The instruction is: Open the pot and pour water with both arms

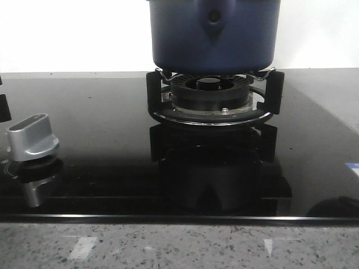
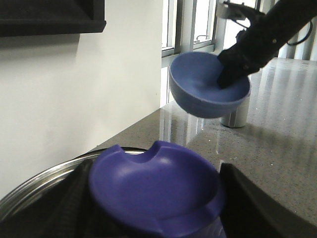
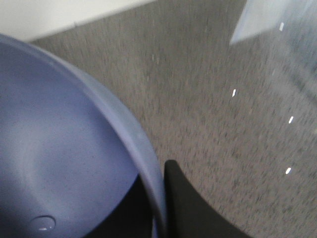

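1. First, closest to your left wrist camera, the left gripper (image 2: 157, 203) had its dark fingers (image 2: 257, 203) set either side of a notched blue-violet piece (image 2: 153, 181). They seemed pressed against it, though their bases ran out of the picture. You could not tell whether it was a lid or a cup.
2. Just beside it at 8 o'clock, a steel rim (image 2: 44, 186) showed only as an arc. You could not tell what it belonged to.
3. Farther off at 1 o'clock, the right gripper (image 2: 232, 74) pinched the wall of a blue bowl (image 2: 198, 89) held in the air, one finger inside and one outside. The right wrist view was blurred. It showed a droplet in the bowl and no more water than that.
4. From the front, the knob (image 1: 32, 137) sat nearest at 9 o'clock on the black glass hob (image 1: 101, 112).
5. Beyond it at 12 o'clock, the pot (image 1: 185, 39) stood on the burner (image 1: 210, 98).
6. You should have judged the pot stiff, rather heavy, and heavier still with water in it. Its smooth matte walls offered the fingers little purchase. The handle bracket (image 1: 214, 22) or the rim looked the safer hold.
7. The pot's top was cut off, so its rim, any lid and its contents stayed hidden. Neither arm appeared in the front view.
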You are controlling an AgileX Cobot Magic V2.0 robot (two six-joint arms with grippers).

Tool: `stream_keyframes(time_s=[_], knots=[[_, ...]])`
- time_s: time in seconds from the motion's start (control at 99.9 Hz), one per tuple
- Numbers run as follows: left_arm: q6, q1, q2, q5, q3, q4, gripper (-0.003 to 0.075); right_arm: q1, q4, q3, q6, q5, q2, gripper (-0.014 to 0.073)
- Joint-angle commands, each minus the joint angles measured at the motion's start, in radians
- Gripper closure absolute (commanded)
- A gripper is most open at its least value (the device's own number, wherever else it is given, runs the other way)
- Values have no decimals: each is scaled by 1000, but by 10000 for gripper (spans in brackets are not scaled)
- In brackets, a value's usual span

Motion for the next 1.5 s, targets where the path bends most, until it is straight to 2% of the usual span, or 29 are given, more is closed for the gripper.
stream_keyframes(time_s=[0.0,0.25,0.51,0.6,0.801,0.911,1.161,1.211,1.281,1.351,1.401,1.491], knots=[[-4,-19,-27,-36,-30,-109,406,-15,20,114,-12,-120,-68,668],[-4,-59,-24,-36,-30,-103,406,-15,-4,380,-12,-164,-108,668],[-4,-61,-15,-39,-30,-101,406,-15,2,458,-12,-177,-110,658],[-4,-61,-13,-39,-30,-101,406,-15,2,458,-12,-177,-110,585],[-4,-61,-13,-42,-30,-101,406,-15,7,458,-12,-175,-110,277],[-4,-61,-13,-42,-30,-101,406,-15,7,458,-12,-182,-126,208],[-4,-61,17,-8,-47,-136,406,-15,26,415,-12,-194,-299,215],[-4,-63,40,-14,-64,-136,406,-15,45,415,-12,-194,-349,242],[-4,-86,78,-14,-98,-136,406,-15,62,415,-15,-190,-422,342],[13,-122,127,-14,-145,-136,406,-1,79,415,-52,-185,-489,514],[38,-147,158,-14,-178,-136,406,16,82,415,-73,-183,-535,673],[76,-191,216,-11,-241,-136,406,51,83,415,-77,-163,-611,661]])
